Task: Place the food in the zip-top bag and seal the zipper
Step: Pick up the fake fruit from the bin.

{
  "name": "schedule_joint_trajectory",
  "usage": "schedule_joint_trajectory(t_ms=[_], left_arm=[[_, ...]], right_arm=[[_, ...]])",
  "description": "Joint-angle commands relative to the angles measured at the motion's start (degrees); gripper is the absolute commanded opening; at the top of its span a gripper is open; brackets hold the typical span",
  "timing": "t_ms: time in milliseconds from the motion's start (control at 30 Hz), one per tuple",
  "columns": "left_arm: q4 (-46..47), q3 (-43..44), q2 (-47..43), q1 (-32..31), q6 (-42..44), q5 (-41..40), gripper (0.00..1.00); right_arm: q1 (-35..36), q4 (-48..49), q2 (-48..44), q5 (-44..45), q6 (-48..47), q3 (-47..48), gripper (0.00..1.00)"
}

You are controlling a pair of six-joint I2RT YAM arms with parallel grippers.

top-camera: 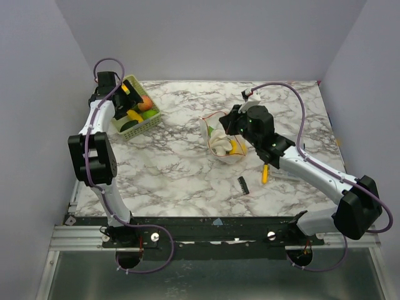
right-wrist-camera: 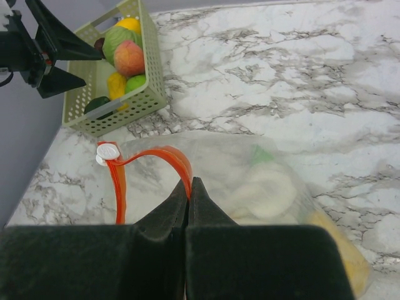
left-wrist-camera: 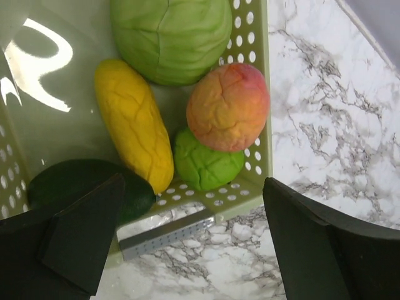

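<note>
Near, table: marbled top; a small black comb lies alone, a yellow-handled screwdriver just beside the right forearm.
Right gripper: jaws pressed together, pinching the zipper where the red strip arches up.
Zip-top bag: mid-table, right of centre, mouth gaping towards the near left; slider tab at the strip's left end.
In bag: whitish piece, yellow piece, blurred through the plastic.
Far left, basket: light green, slotted walls ring the remaining food.
In basket: cabbage, long yellow piece, orange-red fruit, small green piece, dark green piece.
Left gripper: above the basket, fingers spread wide, holding nothing.
Obstruction: the dark green piece is partly hidden behind one finger.
</note>
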Motion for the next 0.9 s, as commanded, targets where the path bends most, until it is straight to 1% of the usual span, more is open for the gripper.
schedule_joint_trajectory(t_ms=[0,67,200,300,533,700,867], left_arm=[[2.2,5.8,6.0,0.6,-2.2,1.9,0.95],[2.3,7.4,8.3,0.8,-3.4,3.6,0.95],[5.1,7.7,10.4,0.8,-5.9,6.2,0.91],[6.3,8.7,12.2,0.9,-7.8,8.8,0.85],[8.1,9.0,14.0,0.9,-10.1,12.0,0.74],[7.4,9.7,13.9,0.8,-9.2,12.5,0.57],[6.0,8.7,10.2,0.8,-5.8,10.2,0.39]], right_arm=[[0.2,1.9,-0.3,0.5,-1.0,-0.6,0.01],[0.2,1.9,-0.2,0.4,-1.0,-0.6,0.01],[0.2,1.8,-0.2,0.4,-1.0,-0.6,0.01],[0.2,1.9,-0.1,0.3,-0.9,-0.7,0.01],[0.1,1.9,-0.1,-0.1,-0.7,-0.7,0.01],[0.2,1.8,-0.3,-0.4,-0.7,-0.6,0.01],[0.1,1.6,-0.9,-0.4,-0.8,-0.5,0.01]])
